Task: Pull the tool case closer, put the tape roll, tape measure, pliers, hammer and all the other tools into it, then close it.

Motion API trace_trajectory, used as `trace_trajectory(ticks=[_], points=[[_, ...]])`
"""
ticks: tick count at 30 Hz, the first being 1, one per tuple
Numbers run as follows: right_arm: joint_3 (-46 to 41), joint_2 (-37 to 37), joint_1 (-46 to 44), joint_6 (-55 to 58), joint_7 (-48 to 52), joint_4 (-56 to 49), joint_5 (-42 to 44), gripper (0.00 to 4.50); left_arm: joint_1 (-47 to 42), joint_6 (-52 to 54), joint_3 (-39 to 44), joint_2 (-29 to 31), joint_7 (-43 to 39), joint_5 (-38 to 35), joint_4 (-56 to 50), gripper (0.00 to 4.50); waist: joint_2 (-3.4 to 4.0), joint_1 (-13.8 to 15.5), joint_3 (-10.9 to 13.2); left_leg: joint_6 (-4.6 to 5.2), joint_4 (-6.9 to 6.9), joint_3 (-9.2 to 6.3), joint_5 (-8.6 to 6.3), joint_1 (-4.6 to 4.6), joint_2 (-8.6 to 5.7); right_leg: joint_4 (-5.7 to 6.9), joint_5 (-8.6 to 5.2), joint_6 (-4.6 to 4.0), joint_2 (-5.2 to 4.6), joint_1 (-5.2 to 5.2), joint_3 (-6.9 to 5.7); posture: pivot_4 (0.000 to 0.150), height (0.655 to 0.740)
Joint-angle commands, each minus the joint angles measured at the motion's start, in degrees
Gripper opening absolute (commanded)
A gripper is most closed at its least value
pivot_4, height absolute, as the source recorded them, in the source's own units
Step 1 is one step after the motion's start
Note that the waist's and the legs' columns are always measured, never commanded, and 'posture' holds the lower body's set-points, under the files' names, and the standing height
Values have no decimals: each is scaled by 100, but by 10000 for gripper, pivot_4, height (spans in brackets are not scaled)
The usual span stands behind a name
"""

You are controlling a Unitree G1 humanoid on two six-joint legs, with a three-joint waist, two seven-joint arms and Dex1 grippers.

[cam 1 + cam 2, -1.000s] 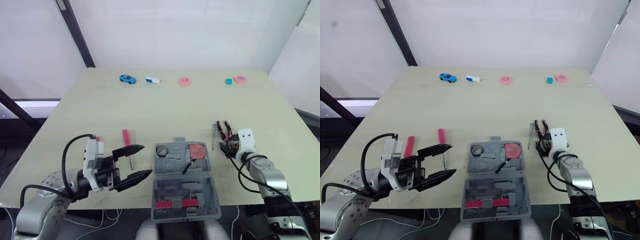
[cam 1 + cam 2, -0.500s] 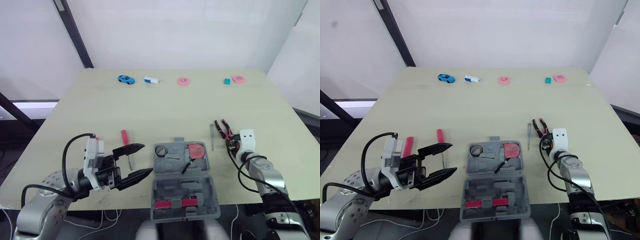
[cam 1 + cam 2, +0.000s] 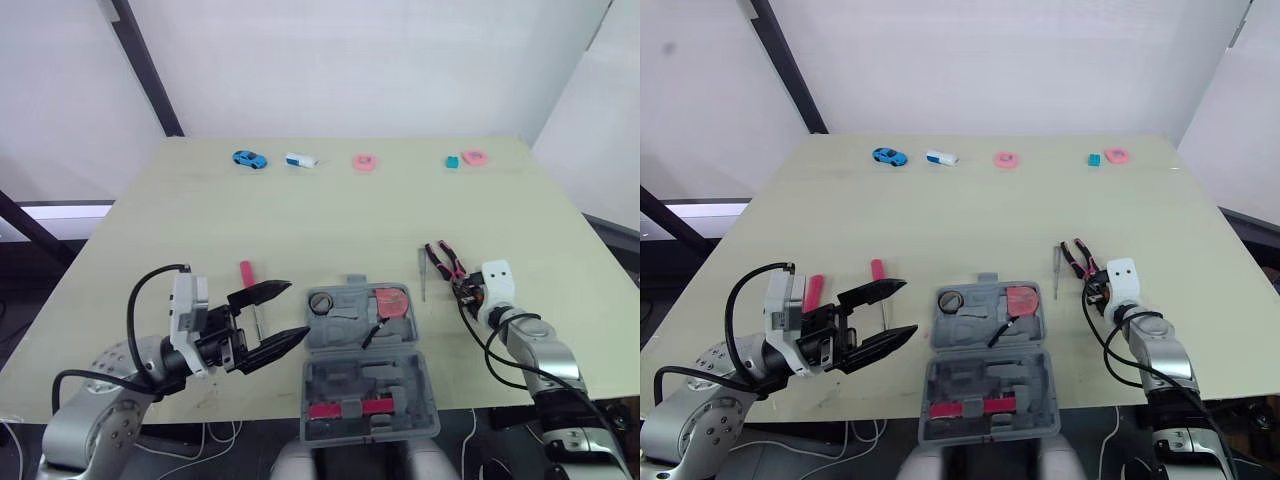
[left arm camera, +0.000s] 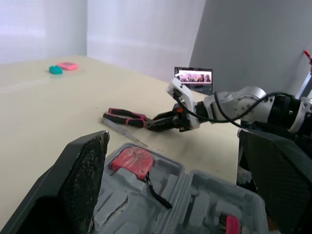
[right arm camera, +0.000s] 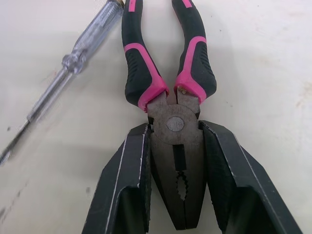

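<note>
The table (image 3: 330, 220) is noted as the working surface. The case (image 3: 372, 372) lies open at its near edge, between the two arms, so the pull-in step is judged done.

The left gripper (image 3: 298, 308) hovers just left of the case with its fingers spread wide and nothing held. The right gripper (image 5: 174, 146) is set low at the table, right of the case. Its fingers are pressed against both sides of the head of the pliers (image 5: 175, 122), pinching it. The pink-and-black handles point away from the robot, and the pliers appear to rest on the table.

A clear screwdriver (image 3: 424, 272) lies just beside the pliers, between them and the case. A red screwdriver (image 3: 246, 275) lies left of the case, near the left gripper, and a second red-handled tool (image 3: 815, 292) lies further left. The tape measure (image 3: 394, 302) and the tape roll (image 3: 322, 303) are already seated in the case's far half.

The step in hand is judged to be the pickup of the pliers. A straight lift is called for next, followed by a carry leftward over the clear screwdriver without touching it. A free recess in the case is then to be found. With only the head gripped, droop of the handles is to be expected.
</note>
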Motion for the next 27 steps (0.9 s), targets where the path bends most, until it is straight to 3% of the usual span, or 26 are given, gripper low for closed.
trace_trajectory(ticks=[1,5,9,14,19,27], points=[[-132,-636,60,5,851,-1262,399,9636,80,-130,105,-99,233,17,-296,45000,6,0,4,0,0,3,0,0,-1,0,0,1,-1,-1,4,1500,7400],[135,-1593,238,65,2042,-2131,613,9636,194,-542,398,-414,227,-2,50,45000,18,-8,5,1,0,8,0,3,0,-1,0,1,0,0,8,1500,7400],[523,-2640,157,182,3262,-2841,784,9636,467,-551,929,20,-748,-261,620,45000,6,-13,2,1,-1,-12,0,5,7,0,-4,-4,15,-1,-8,1500,7400],[1133,-3064,-491,565,3925,-3238,830,9636,793,-443,1412,657,-1895,-423,1451,45000,7,-20,4,1,2,-16,0,6,9,2,-22,-14,15,-1,-12,1500,7400],[2057,-3091,-1193,975,4285,-3358,558,9636,886,-766,1599,935,-2549,-105,2149,45000,5,3,4,0,5,-9,0,1,9,-3,-17,-28,6,-4,-16,1500,7400],[3371,-2452,-1882,780,4337,-2682,-364,9636,1118,-1019,1623,730,-2617,103,2213,45000,0,24,3,0,6,7,0,-5,1,-6,-16,-27,-17,-6,-17,1500,7400]])
